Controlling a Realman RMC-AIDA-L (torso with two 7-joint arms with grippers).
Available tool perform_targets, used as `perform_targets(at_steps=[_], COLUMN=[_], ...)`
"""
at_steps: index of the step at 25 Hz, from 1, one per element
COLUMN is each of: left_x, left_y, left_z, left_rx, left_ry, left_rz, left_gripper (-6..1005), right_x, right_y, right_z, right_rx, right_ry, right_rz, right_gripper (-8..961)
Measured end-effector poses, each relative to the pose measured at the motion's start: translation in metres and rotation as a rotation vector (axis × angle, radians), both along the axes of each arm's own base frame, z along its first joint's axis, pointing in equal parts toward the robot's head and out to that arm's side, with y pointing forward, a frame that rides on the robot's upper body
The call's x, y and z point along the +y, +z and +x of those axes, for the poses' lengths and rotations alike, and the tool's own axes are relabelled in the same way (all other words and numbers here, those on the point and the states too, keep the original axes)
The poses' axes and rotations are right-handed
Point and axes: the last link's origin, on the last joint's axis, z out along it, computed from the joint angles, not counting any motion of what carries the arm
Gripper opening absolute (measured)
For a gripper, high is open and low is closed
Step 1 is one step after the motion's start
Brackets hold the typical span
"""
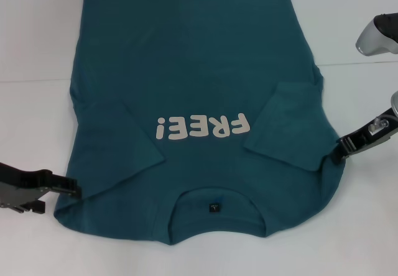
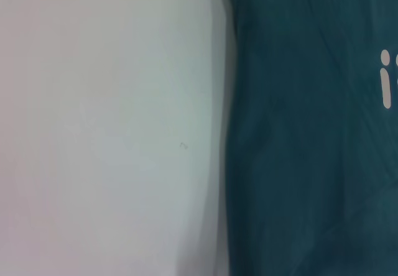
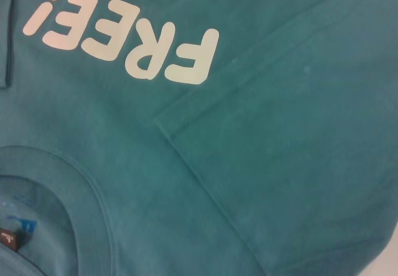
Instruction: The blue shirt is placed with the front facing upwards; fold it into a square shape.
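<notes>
**On the white table: sleeves are in, body folds come next**

Spread across the white table (image 1: pixel 37 40) is the blue shirt (image 1: pixel 199 58), front up, with the white "FREE!" lettering (image 1: pixel 203 127) reading upside down from the head camera. The collar (image 1: pixel 214 196) and its small black neck label (image 1: pixel 214 207) sit at the near edge, closest to the robot, and the hem runs off toward the far side.

Both short sleeves look already folded inward onto the chest. You can see the right sleeve (image 1: pixel 288 127) lying as a flap over the body just beside the lettering, and the left sleeve (image 1: pixel 127 136) doing the same on the other side. So my read is the sleeve step is basically done and it's not a square yet.

The left gripper (image 1: pixel 73 189) is low by the shirt's near-left corner, right at the shoulder edge. Its fingers are apart. The right gripper (image 1: pixel 339 147) is at the shirt's right edge by the shoulder, tips touching the cloth, and I honestly can't tell if it's pinching fabric or not.

Next move, I'd guess: both grippers need a solid pinch on the near shoulder corners, then carry the collar end over toward the hem. The cloth is floppy, so lifting unevenly would probably skew the fold or pull the sleeves back out.
</notes>
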Motion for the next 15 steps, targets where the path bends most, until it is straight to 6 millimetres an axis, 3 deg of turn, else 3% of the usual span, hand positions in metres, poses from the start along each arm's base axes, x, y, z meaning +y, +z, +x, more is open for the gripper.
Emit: perform_targets(at_steps=[15], left_x=[0.0015], left_y=[-0.0013], left_z=[0.0006], left_rx=[0.005], left_ry=[-0.010], left_rz=[0.005], left_gripper=[900], right_x=[-0.0006], right_y=[0.0000], right_z=[0.0010], right_rx=[0.000], right_ry=[-0.002], right_rz=[0.000], right_gripper=[38])
